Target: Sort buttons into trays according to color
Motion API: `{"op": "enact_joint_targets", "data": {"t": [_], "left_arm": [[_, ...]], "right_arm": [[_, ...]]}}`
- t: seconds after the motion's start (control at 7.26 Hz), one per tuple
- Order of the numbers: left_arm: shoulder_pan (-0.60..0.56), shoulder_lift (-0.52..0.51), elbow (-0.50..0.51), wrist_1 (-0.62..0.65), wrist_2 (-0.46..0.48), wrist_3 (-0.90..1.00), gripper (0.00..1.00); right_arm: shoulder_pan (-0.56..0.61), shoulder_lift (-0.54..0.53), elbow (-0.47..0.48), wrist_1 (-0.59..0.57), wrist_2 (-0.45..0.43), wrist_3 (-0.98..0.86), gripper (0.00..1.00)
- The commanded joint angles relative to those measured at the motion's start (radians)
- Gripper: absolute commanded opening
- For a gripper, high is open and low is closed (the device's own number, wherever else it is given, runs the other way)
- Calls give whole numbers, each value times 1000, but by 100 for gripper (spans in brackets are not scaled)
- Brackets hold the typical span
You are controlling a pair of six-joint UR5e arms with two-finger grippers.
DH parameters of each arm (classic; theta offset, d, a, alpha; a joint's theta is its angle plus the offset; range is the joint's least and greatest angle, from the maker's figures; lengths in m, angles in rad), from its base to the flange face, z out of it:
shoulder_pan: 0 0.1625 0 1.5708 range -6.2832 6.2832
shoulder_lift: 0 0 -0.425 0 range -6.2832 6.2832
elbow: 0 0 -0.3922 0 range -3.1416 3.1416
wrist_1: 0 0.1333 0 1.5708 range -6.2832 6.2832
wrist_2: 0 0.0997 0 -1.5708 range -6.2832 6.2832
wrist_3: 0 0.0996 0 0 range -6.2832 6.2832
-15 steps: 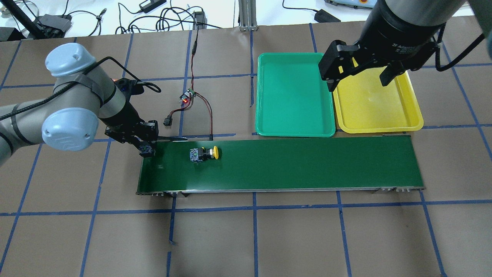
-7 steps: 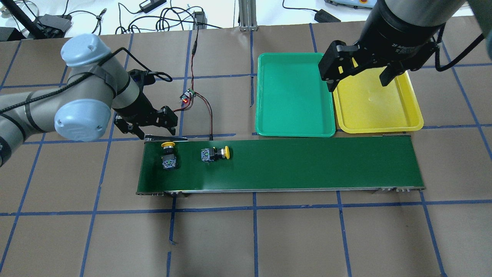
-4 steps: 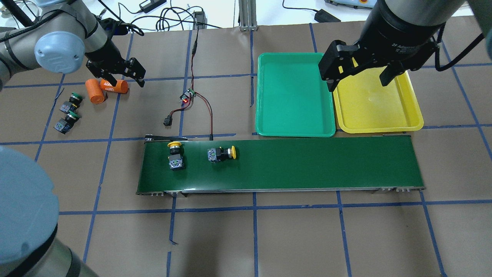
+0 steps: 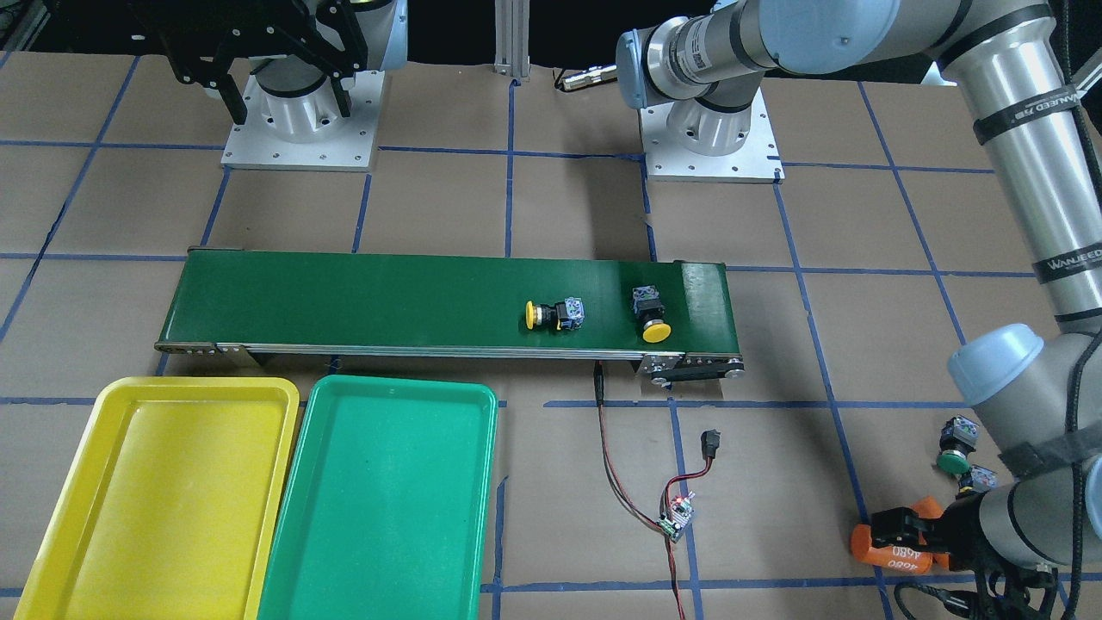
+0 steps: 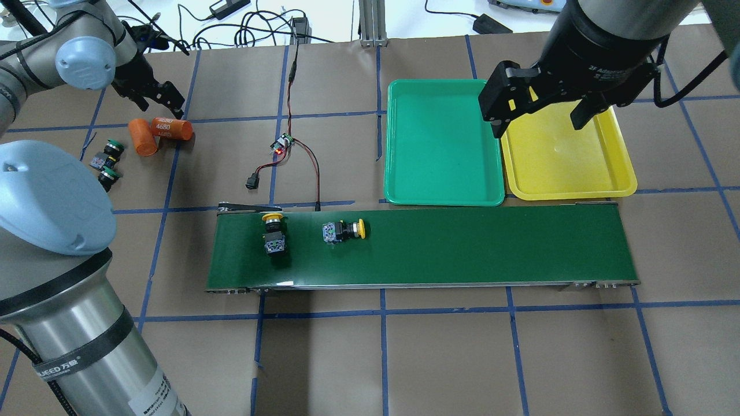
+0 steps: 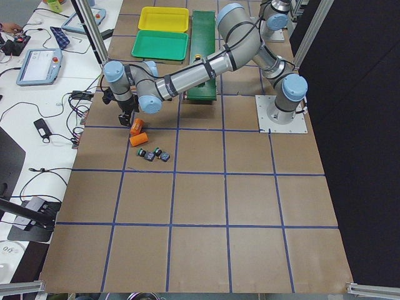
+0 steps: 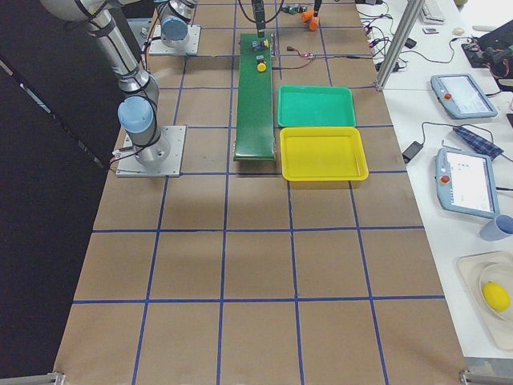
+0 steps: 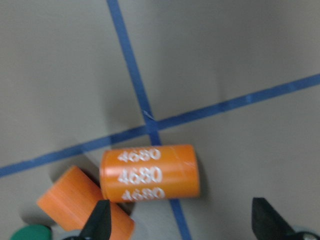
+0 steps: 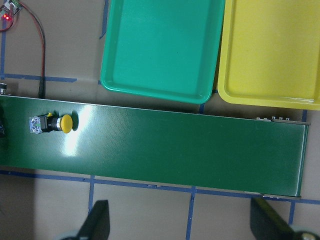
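Jaws, left gripper (image 5: 161,107): spread wide, empty, near two orange cylinders (image 5: 170,128) on the bench (image 5: 347,358).
Jaws, right gripper (image 5: 540,120): spread wide, empty, above the conveyor belt.
On conveyor belt (image 5: 491,242): two yellow buttons (image 5: 343,231), lying apart.
On bench: two green buttons (image 5: 110,151), beside the cylinders.
Just beside yellow tray: green tray (image 5: 442,150).

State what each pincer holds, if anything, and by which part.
Nothing is held: the left pincer and the right pincer are both open and empty.
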Motion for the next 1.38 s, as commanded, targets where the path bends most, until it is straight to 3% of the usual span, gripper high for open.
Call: {"op": "enact_joint_targets", "data": {"t": [0.0, 0.69, 0.83, 0.96, 1.1, 1.24], "left_arm": [[4, -40, 27, 3, -23, 54, 100], [4, -61, 1, 1, -44, 24, 100], [10, -60, -10, -10, -43, 24, 89], [12, -38, -39, -13, -34, -1, 51], [7, 3, -38, -107, -35, -45, 36], [-26, 75, -68, -208, -41, -190, 34]], "right_arm": [[0, 0, 0, -1, 0, -1, 100], [0, -1, 0, 0, 1, -1, 100], [-1, -1, 0, 0, 0, 0, 100], [-1, -1, 0, 0, 0, -1, 100], [0, -1, 0, -1, 0, -1, 100], [0, -1, 0, 0, 0, -1, 100]]}}
